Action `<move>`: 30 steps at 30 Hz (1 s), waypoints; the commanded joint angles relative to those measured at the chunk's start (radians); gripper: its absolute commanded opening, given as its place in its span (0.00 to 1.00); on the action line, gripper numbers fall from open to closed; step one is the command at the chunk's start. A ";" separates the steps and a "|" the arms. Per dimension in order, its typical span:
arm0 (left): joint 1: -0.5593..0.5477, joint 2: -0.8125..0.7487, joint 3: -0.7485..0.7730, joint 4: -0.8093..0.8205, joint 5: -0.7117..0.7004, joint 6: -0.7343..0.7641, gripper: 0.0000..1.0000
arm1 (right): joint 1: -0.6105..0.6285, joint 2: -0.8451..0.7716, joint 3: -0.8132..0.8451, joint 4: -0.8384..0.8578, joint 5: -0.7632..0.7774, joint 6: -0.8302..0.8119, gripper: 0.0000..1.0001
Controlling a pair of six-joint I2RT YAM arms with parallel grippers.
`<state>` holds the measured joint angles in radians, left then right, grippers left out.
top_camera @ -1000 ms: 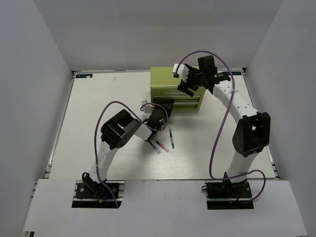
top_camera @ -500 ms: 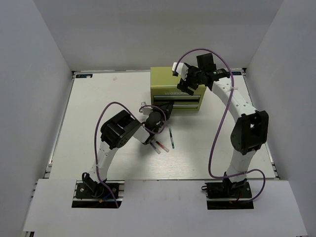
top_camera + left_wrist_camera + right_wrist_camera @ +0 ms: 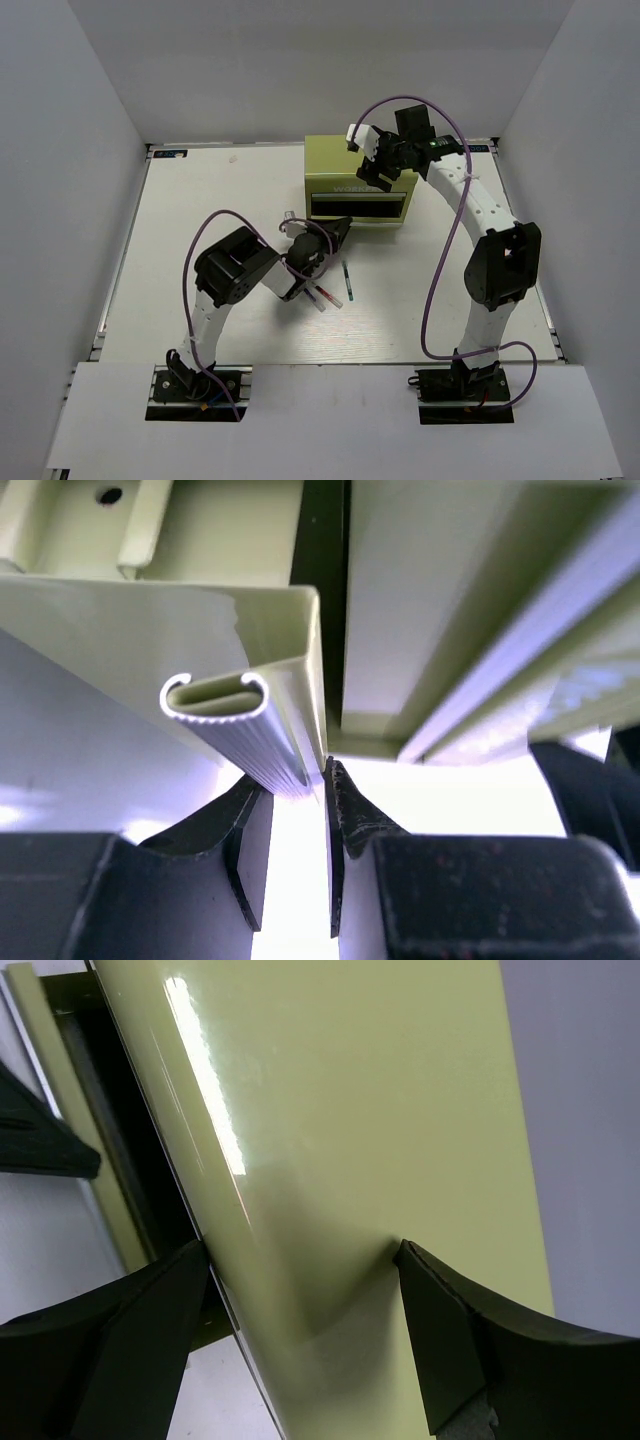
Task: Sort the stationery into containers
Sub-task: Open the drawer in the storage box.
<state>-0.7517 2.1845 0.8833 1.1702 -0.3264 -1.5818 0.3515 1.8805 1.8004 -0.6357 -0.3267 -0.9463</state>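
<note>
Left gripper (image 3: 299, 795) pinches the drawer lip (image 3: 235, 718) to pull, while right gripper (image 3: 300, 1252) (jaws spread) steadies the chest (image 3: 350, 1080) beneath.

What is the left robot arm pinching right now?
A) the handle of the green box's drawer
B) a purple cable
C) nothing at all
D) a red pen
A: in the left wrist view, the left end effector has its two fingers closed on the ribbed drawer handle of the yellow-green chest.
</note>
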 commanded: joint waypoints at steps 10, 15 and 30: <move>-0.012 -0.213 -0.245 -0.036 0.036 0.103 0.00 | -0.013 0.086 -0.018 -0.024 0.087 0.069 0.79; -0.012 -0.213 -0.234 -0.058 0.069 0.112 0.30 | -0.011 0.075 -0.030 -0.024 0.083 0.069 0.82; -0.012 -0.383 -0.187 -0.240 0.250 0.290 0.75 | -0.019 -0.084 -0.111 -0.024 0.052 0.047 0.90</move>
<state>-0.7650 1.9030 0.6830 0.9894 -0.1497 -1.3743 0.3534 1.8496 1.7443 -0.5800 -0.3119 -0.9222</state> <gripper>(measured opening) 0.743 0.894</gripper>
